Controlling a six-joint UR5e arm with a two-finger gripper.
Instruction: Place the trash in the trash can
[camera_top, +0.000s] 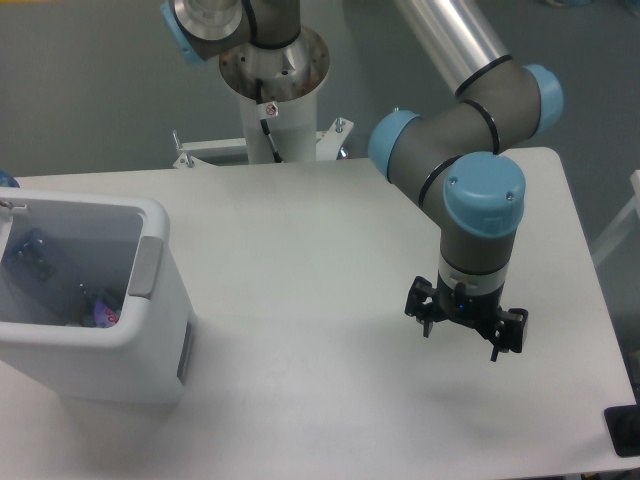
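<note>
Gripper (461, 333) hangs above the right half of the white table (300, 260), pointing down, fingers spread apart with nothing between them. Trash can (150, 330), white with a grey side panel, sits at the table's left edge toward the front; inside it I can make out bluish clear plastic, apparently the bottle (30, 262), plus some small bits at the bottom too blurred to identify. Arm's base column (273, 95) stands behind the table's rear edge.
</note>
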